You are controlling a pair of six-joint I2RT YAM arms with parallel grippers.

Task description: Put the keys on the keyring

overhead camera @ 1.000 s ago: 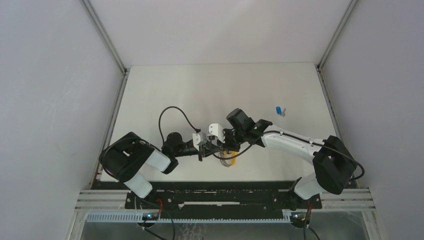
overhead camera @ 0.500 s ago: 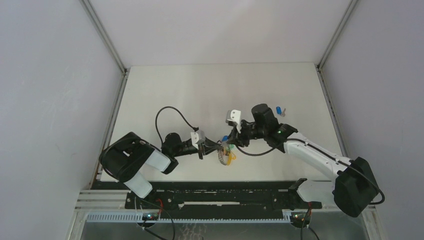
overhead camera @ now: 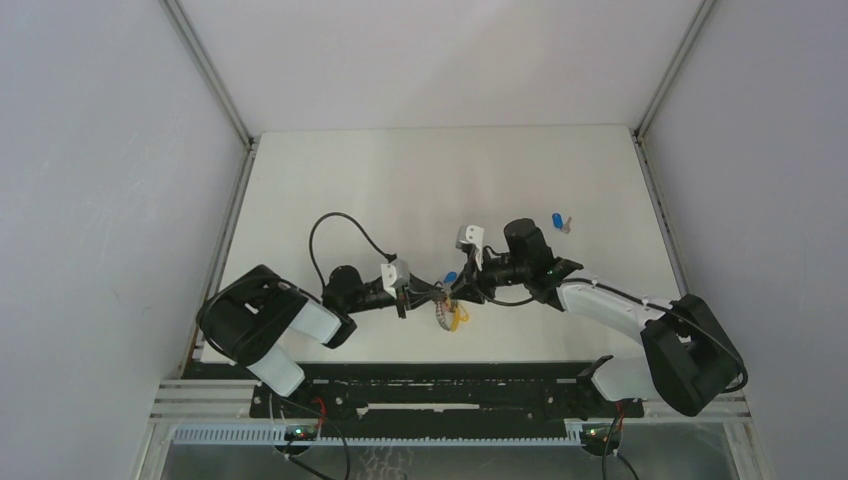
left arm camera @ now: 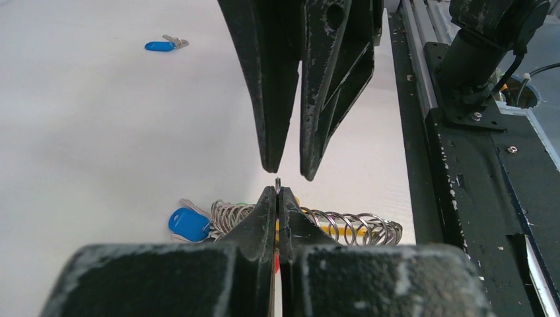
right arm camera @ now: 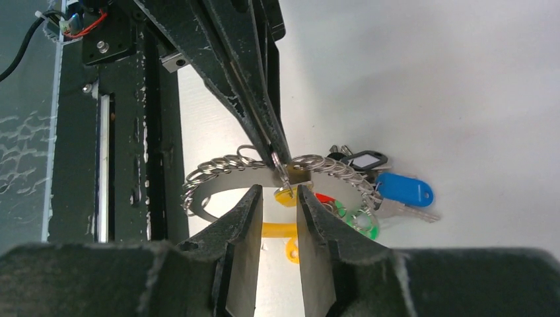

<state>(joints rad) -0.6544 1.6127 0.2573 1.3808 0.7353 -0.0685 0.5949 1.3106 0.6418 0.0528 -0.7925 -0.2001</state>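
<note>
Two grippers meet tip to tip near the front middle of the white table [overhead camera: 400,190]. On the left, the left gripper [left arm camera: 277,193] is clenched on a thin silver loop of the keyring [overhead camera: 447,313]. In its own camera only a sliver of metal pokes out above its tips, and the fingers hide the rest of the pinch.

The keyring hangs above the table from the left tips: a springy silver coil [left arm camera: 350,228] and a bunch of capped keys [right arm camera: 406,189] in blue, black-and-white, green and red. A yellow cap [right arm camera: 277,230] shows in the slot between the right fingers. Most of it is covered, so I cannot tell whether it hangs on the ring or lies loose. From above, the bunch is a small blur, half under both sets of fingers.

The right gripper [right arm camera: 280,193] points at the left one. Its jaws are released, with a narrow gap and nothing held between them, and its tips are just apart from the left tips.

Farther right, well apart from the bunch, the loose blue key [overhead camera: 559,221] lies flat on the table. From above its blade is only a pale speck.
</note>
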